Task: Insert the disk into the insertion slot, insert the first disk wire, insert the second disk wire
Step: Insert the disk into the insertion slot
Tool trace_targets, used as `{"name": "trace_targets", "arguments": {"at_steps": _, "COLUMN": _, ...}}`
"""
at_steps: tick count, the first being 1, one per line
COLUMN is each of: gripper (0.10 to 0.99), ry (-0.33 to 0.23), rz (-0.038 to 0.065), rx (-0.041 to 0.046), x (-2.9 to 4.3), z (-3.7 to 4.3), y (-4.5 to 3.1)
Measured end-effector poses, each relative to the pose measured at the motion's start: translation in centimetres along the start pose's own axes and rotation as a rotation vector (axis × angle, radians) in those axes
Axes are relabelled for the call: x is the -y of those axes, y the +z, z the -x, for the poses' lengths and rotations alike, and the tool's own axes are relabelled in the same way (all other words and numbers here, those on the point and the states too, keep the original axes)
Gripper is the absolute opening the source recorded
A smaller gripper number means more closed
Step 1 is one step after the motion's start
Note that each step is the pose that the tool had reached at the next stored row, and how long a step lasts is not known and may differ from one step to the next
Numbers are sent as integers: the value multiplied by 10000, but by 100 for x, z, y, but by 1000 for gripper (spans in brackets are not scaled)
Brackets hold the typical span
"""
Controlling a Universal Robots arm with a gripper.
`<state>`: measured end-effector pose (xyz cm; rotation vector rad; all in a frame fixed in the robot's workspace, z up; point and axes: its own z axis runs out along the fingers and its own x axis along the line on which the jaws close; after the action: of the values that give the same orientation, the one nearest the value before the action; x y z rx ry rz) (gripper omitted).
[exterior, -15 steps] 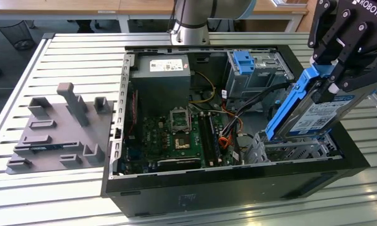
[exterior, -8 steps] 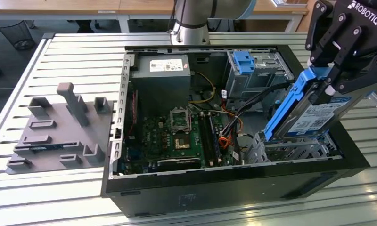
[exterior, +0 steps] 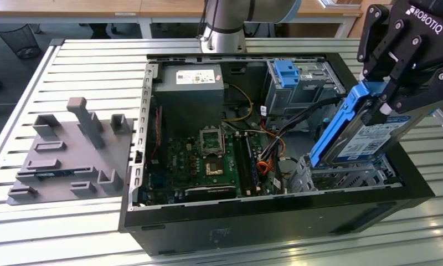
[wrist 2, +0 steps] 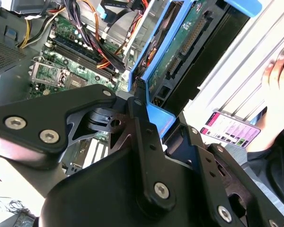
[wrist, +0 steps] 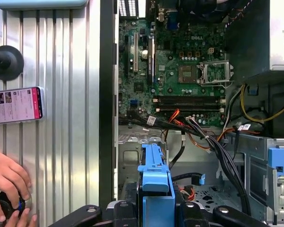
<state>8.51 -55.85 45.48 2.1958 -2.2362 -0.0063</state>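
Gripper (exterior: 384, 108) is nearest the lens, and I read its fingers as pinched on the upper end of the disk (exterior: 358, 136). The disk hangs steeply tilted. Its long axis runs down from the claw to the insertion slot (exterior: 343, 177) just beneath, with the lower edge at the slot's mouth (I cannot confirm contact). Silver body, white label, blue frame; not yet seated.

The arm (exterior: 227, 30) is a smooth silver-grey tube with a darker band at its joint, and its gripper (exterior: 398, 102) is matte black, built of angular linked plates pinned with round silver screws (wrist 2: 49, 136), with white lettering across its housing.
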Motion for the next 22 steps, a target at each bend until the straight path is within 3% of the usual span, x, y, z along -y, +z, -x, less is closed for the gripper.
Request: {"name": "trace_targets", "arguments": {"at_steps": 22, "gripper": 365, "ry": 36, "rz": 1, "rx": 5, "x": 1, "z": 58, "y": 98}}
